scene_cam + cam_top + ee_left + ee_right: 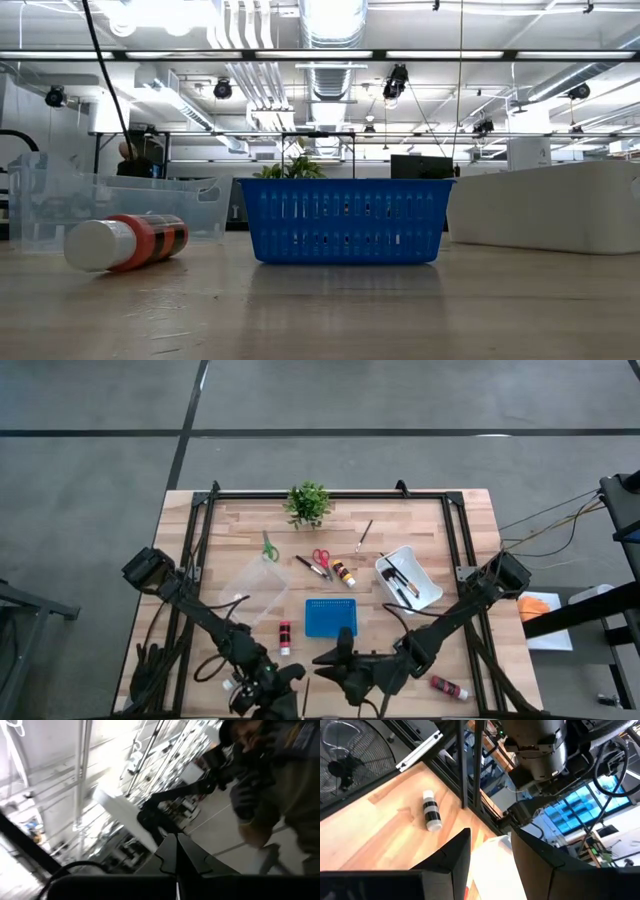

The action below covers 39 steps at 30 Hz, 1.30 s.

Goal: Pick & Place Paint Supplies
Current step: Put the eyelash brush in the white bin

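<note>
In the high view, the paint supplies lie spread over the table. They include green scissors (269, 548), red scissors (321, 558), a brush (363, 536), an orange bottle (343, 572), a red bottle (285, 637) and another red bottle (449, 687). More brushes lie in a white tray (408, 578). The red bottle (125, 242) lies on its side. A black-and-white bottle (431, 810) lies on the wood. My left gripper (285, 678) (177, 852) is shut at the near edge and points up into the room. My right gripper (325, 660) (490, 837) is open, in front of the blue basket (330, 617), and holds nothing.
A clear container (250, 588) sits left of the blue basket (345, 220). A small potted plant (308, 503) stands at the far edge. A dark frame (200, 530) runs along the table's sides. A person (270, 785) stands in the room beyond the table.
</note>
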Available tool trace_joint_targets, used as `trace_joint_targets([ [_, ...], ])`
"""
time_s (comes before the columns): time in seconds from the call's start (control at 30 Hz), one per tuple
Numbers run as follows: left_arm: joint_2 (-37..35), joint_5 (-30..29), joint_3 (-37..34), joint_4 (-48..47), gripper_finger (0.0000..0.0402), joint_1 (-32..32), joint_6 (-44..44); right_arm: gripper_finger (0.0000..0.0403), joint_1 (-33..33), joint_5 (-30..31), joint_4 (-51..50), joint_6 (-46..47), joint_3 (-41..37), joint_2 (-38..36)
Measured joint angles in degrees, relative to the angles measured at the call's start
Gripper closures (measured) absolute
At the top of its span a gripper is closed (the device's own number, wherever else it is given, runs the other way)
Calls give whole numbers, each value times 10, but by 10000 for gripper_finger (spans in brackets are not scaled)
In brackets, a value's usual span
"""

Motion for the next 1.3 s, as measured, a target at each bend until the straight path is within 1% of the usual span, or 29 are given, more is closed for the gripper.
trace_joint_targets([
  [0.07,0,-9,-1,1,399,0,11,261,1,1,0,-4,-1,0],
  [0.13,0,-12,-13,24,399,1,19,261,2,1,0,-15,-1,0],
  [0.2,0,-20,-34,78,399,0,23,261,3,2,0,-29,-1,0],
  [0.33,0,-23,-88,217,399,4,16,261,6,2,6,-54,-1,0],
  [0.47,0,13,-131,333,399,11,-17,261,7,2,27,-77,-2,0],
  [0.5,0,23,-139,344,399,12,-25,261,7,2,33,-84,-2,0],
  [0.53,0,31,-140,343,399,13,-26,261,7,2,37,-90,-2,0],
  [0.67,1,32,-136,341,399,20,-28,261,6,0,62,-113,-2,0],
  [0.8,3,45,-138,334,399,36,-32,261,6,-12,68,-113,-2,0],
  [0.87,3,69,-138,334,399,54,-50,261,6,-19,74,-108,-2,0],
  [0.97,4,120,-138,319,399,85,-85,261,6,-22,83,-107,-2,0],
  [1.07,4,136,-133,317,399,114,-118,261,6,-27,83,-106,-2,0],
  [1.17,4,171,-120,292,399,136,-141,261,5,-26,93,-106,-2,-1],
  [1.3,4,198,-97,248,399,142,-144,261,5,-12,98,-109,-2,-3],
])
